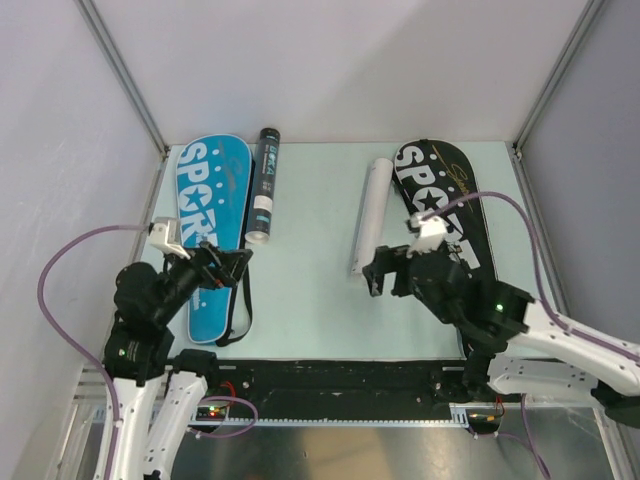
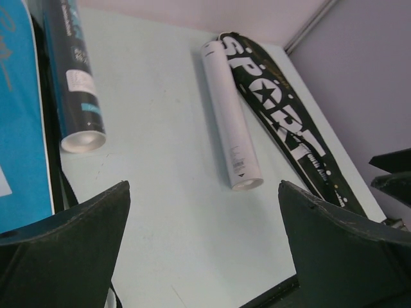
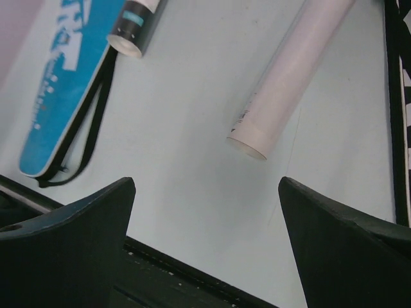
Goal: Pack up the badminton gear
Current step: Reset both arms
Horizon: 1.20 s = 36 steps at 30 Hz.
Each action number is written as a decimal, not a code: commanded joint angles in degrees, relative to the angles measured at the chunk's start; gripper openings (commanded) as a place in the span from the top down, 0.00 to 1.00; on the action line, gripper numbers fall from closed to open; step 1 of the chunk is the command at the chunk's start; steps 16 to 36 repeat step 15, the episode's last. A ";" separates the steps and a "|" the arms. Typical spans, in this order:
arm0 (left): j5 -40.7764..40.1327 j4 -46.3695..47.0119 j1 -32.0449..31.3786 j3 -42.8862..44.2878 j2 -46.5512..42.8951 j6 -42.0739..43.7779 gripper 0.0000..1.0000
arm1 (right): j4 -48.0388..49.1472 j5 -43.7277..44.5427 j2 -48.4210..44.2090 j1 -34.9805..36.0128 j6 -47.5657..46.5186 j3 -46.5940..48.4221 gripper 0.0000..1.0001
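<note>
Just past the right gripper (image 1: 376,275) lies the white tube (image 1: 370,212). Its near end is almost at the fingers. Its long side runs away from the robot and leans a bit to the right. This gripper is the nearer one to it. The black tube (image 1: 264,185) lies much the same way, just beside the blue cover (image 1: 205,200), closer to the left gripper (image 1: 235,268). The black cover (image 1: 445,185) lies flat on the right side. Both grippers are wide open and hold nothing. I cannot tell what is inside the tubes or covers.
</note>
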 commanded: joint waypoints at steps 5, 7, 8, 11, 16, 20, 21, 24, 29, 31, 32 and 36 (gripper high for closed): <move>4.96 3.43 0.06 0.55 -5.04 0.22 0.01 | 7.36 2.55 -13.85 0.46 4.26 -8.16 0.01; 5.29 3.49 0.04 0.47 -5.20 -0.19 0.01 | 7.20 2.62 -14.18 0.46 4.31 -8.41 0.01; 5.36 3.56 0.05 0.51 -5.38 -0.33 0.01 | 6.95 2.72 -14.16 0.46 4.54 -8.45 0.01; 5.41 3.64 0.01 0.74 -5.67 -0.55 0.01 | 6.40 2.80 -13.82 0.46 5.79 -8.49 0.01; 5.47 3.67 0.06 1.08 -5.65 -0.56 0.01 | 5.74 2.95 -13.68 0.46 6.69 -8.49 0.01; 5.47 3.67 0.06 1.08 -5.65 -0.56 0.01 | 5.74 2.95 -13.68 0.46 6.69 -8.49 0.01; 5.47 3.67 0.06 1.08 -5.65 -0.56 0.01 | 5.74 2.95 -13.68 0.46 6.69 -8.49 0.01; 5.47 3.67 0.06 1.08 -5.65 -0.56 0.01 | 5.74 2.95 -13.68 0.46 6.69 -8.49 0.01; 5.47 3.67 0.06 1.08 -5.65 -0.56 0.01 | 5.74 2.95 -13.68 0.46 6.69 -8.49 0.01; 5.47 3.67 0.06 1.08 -5.65 -0.56 0.01 | 5.74 2.95 -13.68 0.46 6.69 -8.49 0.01; 5.47 3.67 0.06 1.08 -5.65 -0.56 0.01 | 5.74 2.95 -13.68 0.46 6.69 -8.49 0.01; 5.47 3.67 0.06 1.08 -5.65 -0.56 0.01 | 5.74 2.95 -13.68 0.46 6.69 -8.49 0.01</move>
